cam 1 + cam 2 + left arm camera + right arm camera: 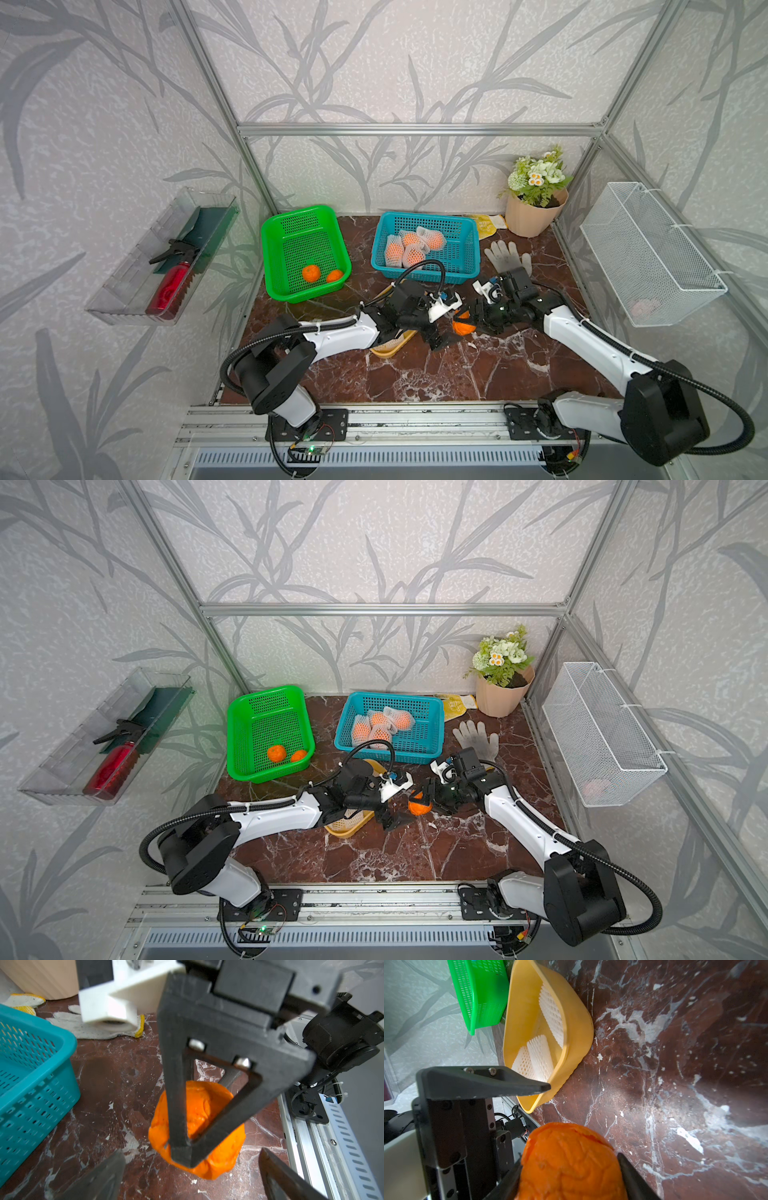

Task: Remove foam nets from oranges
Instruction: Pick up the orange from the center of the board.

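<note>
Orange point(571, 1167), wrinkled, perhaps dented, sits between wedge-shaped right jaws.

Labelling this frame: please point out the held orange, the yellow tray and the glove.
held orange point(571, 1167): right wrist view, middle of its skin.
yellow tray point(580, 1028): right wrist view, its outer wall.
glove point(505, 259): a top view, its palm.

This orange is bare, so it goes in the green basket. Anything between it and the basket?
Yes. The open left gripper and its arm lie across the straight line from the orange in the right gripper to the green basket, above the yellow tray.
</note>
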Controlling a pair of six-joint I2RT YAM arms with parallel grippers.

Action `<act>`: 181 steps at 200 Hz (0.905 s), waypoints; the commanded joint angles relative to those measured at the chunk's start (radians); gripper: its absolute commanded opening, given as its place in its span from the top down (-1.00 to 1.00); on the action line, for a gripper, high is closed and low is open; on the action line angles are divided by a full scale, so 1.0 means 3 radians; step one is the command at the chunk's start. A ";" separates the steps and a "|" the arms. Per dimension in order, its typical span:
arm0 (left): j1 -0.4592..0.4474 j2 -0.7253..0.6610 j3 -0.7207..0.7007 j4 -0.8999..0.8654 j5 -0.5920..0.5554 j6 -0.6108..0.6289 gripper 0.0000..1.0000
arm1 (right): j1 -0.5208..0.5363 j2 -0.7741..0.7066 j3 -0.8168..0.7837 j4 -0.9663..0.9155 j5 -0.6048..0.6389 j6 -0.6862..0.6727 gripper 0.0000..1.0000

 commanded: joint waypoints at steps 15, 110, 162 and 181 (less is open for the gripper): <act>-0.0045 0.0109 0.0140 0.0149 0.0072 0.0121 -0.99 | 0.0016 -0.0034 -0.0081 0.0161 -0.0203 0.0132 -0.13; -0.0047 0.0248 0.0292 -0.0044 0.0193 0.0146 -0.24 | 0.0015 0.0000 -0.0206 0.0495 -0.0424 0.0314 -0.12; -0.0040 0.0161 0.0264 -0.0139 0.0170 0.0154 0.27 | 0.0011 0.0009 -0.0151 0.0435 -0.0432 0.0275 -0.58; -0.0023 0.0081 0.0188 -0.0150 0.0114 0.0107 0.34 | -0.0018 -0.0039 -0.0074 0.0249 -0.0298 0.0202 -0.78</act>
